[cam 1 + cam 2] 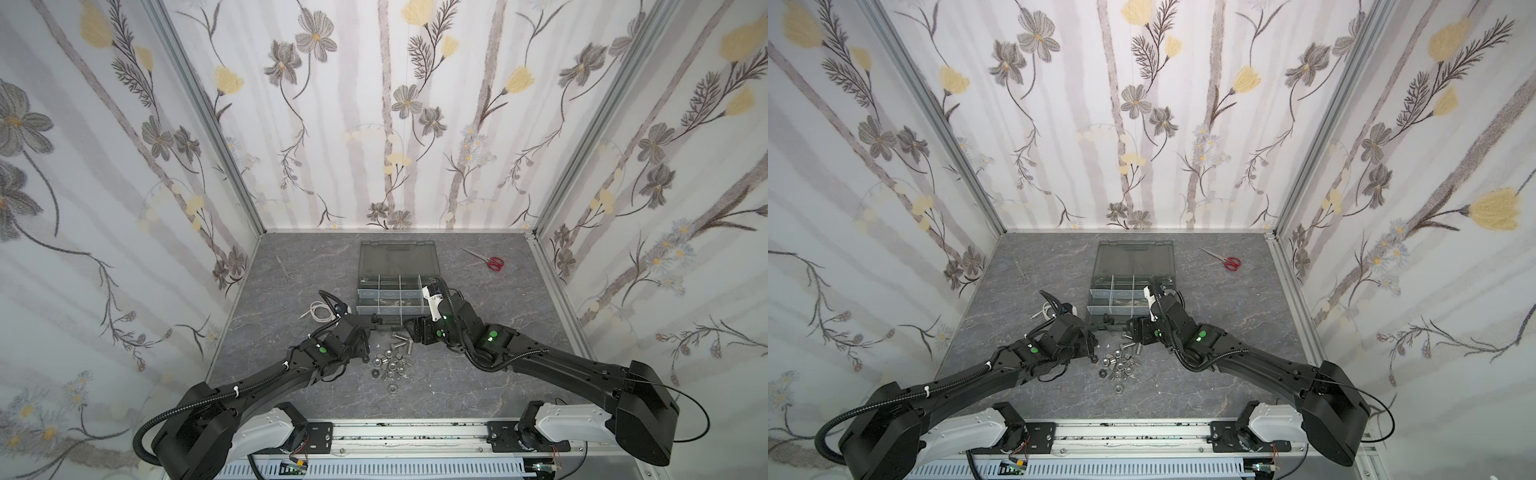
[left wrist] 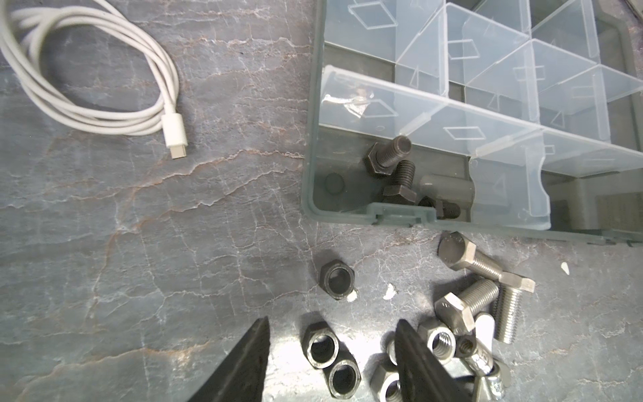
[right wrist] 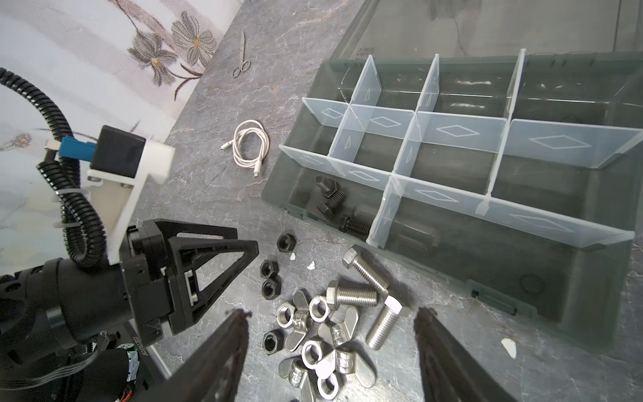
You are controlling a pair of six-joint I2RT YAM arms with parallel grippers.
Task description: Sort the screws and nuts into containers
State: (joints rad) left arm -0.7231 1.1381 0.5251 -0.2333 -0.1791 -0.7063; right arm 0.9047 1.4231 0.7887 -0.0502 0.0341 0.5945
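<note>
My left hand [image 2: 332,320] and right hand [image 3: 333,310] are black. The worktop [image 1: 457,374] is grey with pale cracks. I see silver screws [image 3: 362,268] and black screws [image 3: 330,195]. The scissors [image 1: 494,262] have red handles.

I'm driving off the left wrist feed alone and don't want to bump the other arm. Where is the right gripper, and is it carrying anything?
Observer: The right gripper hangs open and empty above the loose silver screws and nuts.
Operator: Anything on the table outside my frame?
Observer: Red-handled scissors lie right of the case's lid, well away from the parts.
Operator: Which compartments are in use?
Observer: Only the corner compartment, which holds the black screws. The other compartments look empty in the right wrist view.
</note>
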